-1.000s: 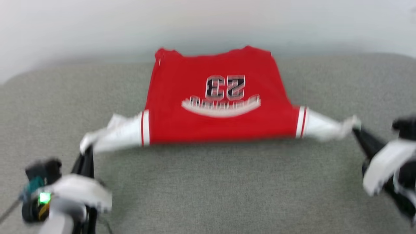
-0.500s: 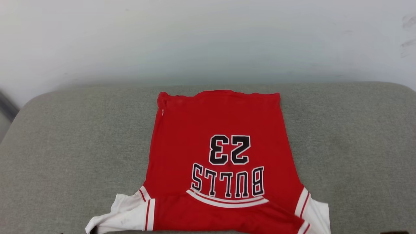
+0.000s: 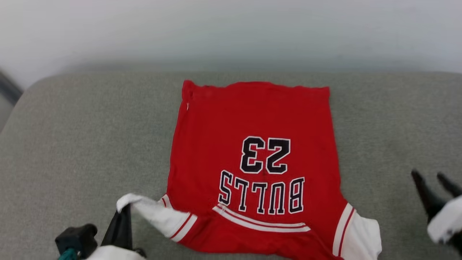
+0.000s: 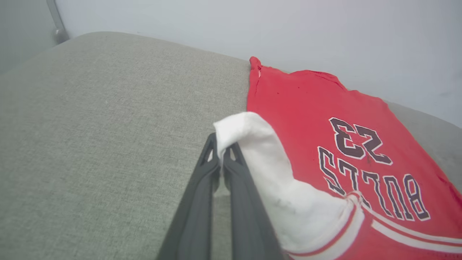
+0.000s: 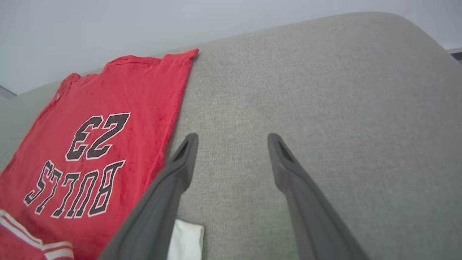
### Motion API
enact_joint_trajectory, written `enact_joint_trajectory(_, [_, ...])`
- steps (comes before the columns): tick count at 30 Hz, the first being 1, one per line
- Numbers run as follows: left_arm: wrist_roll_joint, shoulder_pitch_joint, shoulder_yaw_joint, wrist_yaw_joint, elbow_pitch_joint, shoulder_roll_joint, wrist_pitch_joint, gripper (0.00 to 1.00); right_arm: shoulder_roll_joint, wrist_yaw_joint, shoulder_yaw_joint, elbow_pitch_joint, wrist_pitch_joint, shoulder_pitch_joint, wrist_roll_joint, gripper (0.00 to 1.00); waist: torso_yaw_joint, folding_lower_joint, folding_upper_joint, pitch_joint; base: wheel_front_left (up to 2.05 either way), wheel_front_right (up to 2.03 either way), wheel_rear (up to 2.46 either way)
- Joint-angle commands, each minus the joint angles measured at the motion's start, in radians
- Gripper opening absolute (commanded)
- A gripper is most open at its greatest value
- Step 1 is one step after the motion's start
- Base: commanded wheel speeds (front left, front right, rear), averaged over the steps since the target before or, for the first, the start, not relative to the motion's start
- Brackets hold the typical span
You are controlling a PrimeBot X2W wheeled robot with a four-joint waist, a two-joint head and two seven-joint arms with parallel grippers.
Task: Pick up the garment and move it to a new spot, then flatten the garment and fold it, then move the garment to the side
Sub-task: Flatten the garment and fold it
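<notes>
The garment (image 3: 252, 119), a red jersey with white sleeves and upside-down dark lettering, lies spread on the grey cushion (image 3: 90, 144), hem toward the wall. My left gripper (image 3: 122, 211) is shut on the tip of its left white sleeve (image 3: 151, 213), holding it slightly raised; the left wrist view shows the white sleeve (image 4: 260, 162) pinched by the left gripper (image 4: 221, 153). My right gripper (image 3: 431, 177) stands open to the right of the garment, with nothing between its fingers (image 5: 281, 162). The right white sleeve (image 3: 361, 234) lies loose on the cushion. The right wrist view shows the garment (image 5: 104, 108) beside the right gripper (image 5: 232, 139).
A pale wall (image 3: 231, 32) rises behind the cushion. The cushion's rounded back corners (image 3: 32, 86) fall away at left and right. Bare grey fabric lies on both sides of the garment (image 5: 325, 90).
The head camera has shifted. My right gripper has opened and let go of the right sleeve, which now lies on the cushion. The left gripper still holds the left sleeve.
</notes>
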Motion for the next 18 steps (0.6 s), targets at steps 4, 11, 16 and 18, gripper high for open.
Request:
enact_joint_trajectory(4, [0.037,-0.079,-0.029,-0.005,-0.042,-0.014,-0.02,0.0,-0.056,0.0,0.013,0.136,0.018,-0.255,0.041,1.0,0.055,0.0,-0.0001,0.127,0.0,0.0,0.0])
enact_joint_trajectory(11, [0.093,-0.204,-0.094,-0.017,-0.091,-0.05,-0.039,0.0,-0.133,0.0,0.093,0.382,0.218,-0.652,0.083,1.0,0.127,0.0,-0.0001,0.28,0.0,0.0,0.0])
enact_joint_trajectory(16, [0.113,-0.268,-0.129,-0.031,-0.102,-0.077,-0.059,0.0,-0.142,0.0,0.103,0.519,0.425,-0.865,0.056,1.0,0.174,0.0,-0.0001,0.356,0.0,0.0,0.0])
enact_joint_trajectory(18, [0.117,-0.289,-0.142,-0.04,-0.101,-0.085,-0.067,0.0,-0.137,0.0,0.098,0.556,0.49,-0.925,0.037,1.0,0.193,0.0,-0.0001,0.382,0.0,0.0,0.0])
